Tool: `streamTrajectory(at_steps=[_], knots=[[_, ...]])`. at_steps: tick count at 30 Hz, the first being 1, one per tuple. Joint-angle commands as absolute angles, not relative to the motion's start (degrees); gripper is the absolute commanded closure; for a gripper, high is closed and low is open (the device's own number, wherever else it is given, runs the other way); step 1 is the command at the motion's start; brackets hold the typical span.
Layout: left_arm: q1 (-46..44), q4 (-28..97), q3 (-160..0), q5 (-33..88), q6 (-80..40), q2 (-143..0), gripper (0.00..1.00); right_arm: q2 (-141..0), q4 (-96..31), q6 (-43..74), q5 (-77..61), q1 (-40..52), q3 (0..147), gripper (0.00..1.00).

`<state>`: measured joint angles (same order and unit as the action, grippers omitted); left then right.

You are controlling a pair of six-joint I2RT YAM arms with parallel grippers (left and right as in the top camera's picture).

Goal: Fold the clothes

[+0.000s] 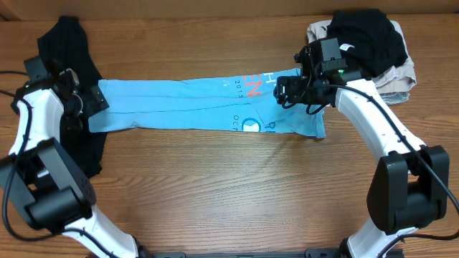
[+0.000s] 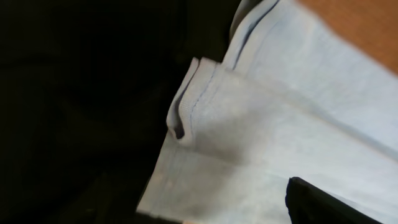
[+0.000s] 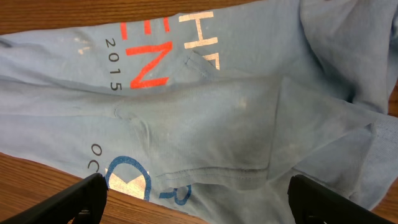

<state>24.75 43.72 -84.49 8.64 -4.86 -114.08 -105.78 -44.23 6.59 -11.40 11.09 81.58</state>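
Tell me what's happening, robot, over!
Right claw open over blue T-shirt. Left claw at other end, grip unclear. T-shirt folded lengthwise. Black shirt beside left claw.

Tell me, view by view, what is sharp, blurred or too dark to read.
Overhead: evenly lit and sharp, the light blue T-shirt clear, the black shirt a detailless dark mass. Left wrist: soft focus throughout, hem stitching smeared. Right wrist: lettering crisp, its own fingertips blurred at the bottom edge.

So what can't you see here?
- Shirt words: folds of the blue T-shirt hide some letters, in the overhead and right wrist views.
- Black shirt: the left wrist view is blurry, just dark.
- Beige cloth: overhead, a black cloth covers most.
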Motion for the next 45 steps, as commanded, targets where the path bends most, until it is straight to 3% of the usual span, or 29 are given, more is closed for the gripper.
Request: streamTrajectory(at_steps=[1,10,16,27,40,45], knots=[[24.5,43.6,-85.2,13.3,-0.8,-118.5,0.11,-105.6,-44.1,6.2,-11.6,11.2,82.1,0.03],[24.4,41.3,-85.2,15.3,0.0,-119.9,0.11,-105.6,-44.2,6.2,-11.4,11.2,82.1,0.03],[22.4,39.6,-85.3,25.5,2.7,-119.9,0.12,-105.6,-44.1,6.2,-10.1,11.2,82.1,0.03],[19.1,39.0,-85.3,24.9,3.5,-119.9,0.11,-105.6,-44.4,6.2,-10.2,11.2,82.1,0.03],[19.1,39.2,-85.2,12.1,3.2,-120.9,0.13,-105.6,-45.4,6.2,-10.1,11.2,82.1,0.03],[19.9,40.5,-85.2,4.3,0.0,-121.0,0.05,-105.6,-45.8,6.2,-10.1,11.2,82.1,0.03]])
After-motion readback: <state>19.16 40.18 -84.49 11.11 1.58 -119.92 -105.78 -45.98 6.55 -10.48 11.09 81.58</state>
